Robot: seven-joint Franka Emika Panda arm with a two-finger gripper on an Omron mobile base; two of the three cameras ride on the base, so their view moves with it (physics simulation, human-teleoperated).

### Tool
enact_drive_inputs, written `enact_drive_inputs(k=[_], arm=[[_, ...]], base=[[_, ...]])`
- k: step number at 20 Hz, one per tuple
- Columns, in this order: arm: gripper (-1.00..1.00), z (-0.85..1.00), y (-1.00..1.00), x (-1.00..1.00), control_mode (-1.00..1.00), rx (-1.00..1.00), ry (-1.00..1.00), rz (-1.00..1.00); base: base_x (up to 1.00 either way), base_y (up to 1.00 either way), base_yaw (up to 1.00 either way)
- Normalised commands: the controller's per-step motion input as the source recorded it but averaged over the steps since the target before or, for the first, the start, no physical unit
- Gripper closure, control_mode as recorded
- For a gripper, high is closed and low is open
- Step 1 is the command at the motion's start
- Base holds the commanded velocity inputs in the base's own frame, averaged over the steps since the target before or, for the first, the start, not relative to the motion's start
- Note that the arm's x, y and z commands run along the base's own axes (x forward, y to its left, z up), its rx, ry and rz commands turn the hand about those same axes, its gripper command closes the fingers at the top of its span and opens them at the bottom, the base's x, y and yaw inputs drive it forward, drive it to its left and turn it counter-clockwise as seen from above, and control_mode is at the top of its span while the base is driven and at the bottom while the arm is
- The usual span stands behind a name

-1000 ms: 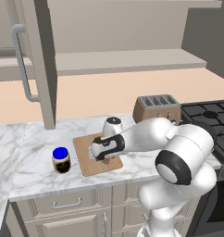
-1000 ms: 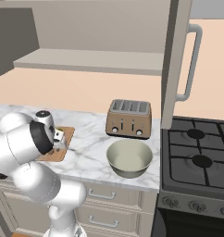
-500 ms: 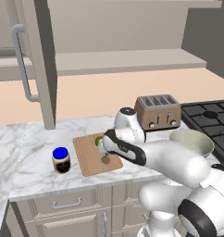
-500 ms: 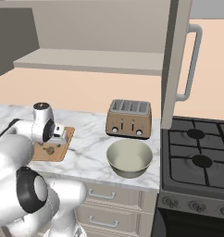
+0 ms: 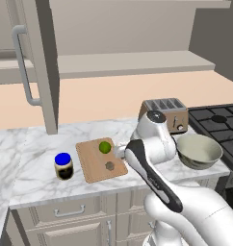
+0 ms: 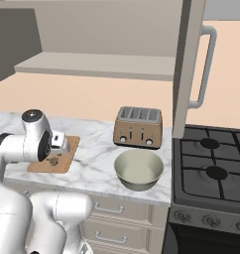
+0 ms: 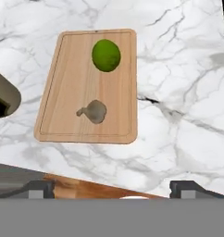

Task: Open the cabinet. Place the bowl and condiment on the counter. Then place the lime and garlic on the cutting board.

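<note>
Left base view: you have the lime (image 5: 105,146) and the garlic (image 5: 110,166) both lying on the cutting board (image 5: 92,166), the blue-lidded condiment jar (image 5: 63,166) just beside the board on the marble counter (image 5: 27,168), and the bowl (image 5: 199,151) by the toaster (image 5: 164,114). The cabinet door (image 5: 43,62) hangs open. By the look of it, all that remains is to clear out, so lift the hand straight up before you swing it.

Right base view: your wrist sits over the near end of the board (image 6: 62,158), with the bowl (image 6: 139,168) well apart. Keep the elbow away from that bowl as you retract.

Hand view: the gripper (image 7: 113,190) is spread wide with nothing between its tips, hanging above the board (image 7: 72,92); the lime (image 7: 106,55) and the garlic (image 7: 96,111) lie apart on it. Do not dip lower, or you may nudge the garlic.
</note>
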Motion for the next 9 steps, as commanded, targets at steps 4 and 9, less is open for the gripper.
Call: enact_drive_inputs(k=[4,9], arm=[[-1.0,0.87,-0.16,-0.38,-1.0,0.0,-0.13,0.0],[-1.0,0.9,-0.26,-0.49,-1.0,0.0,-0.08,0.0]], base=[[0.0,0.0,0.0],[0.0,0.0,0.0]])
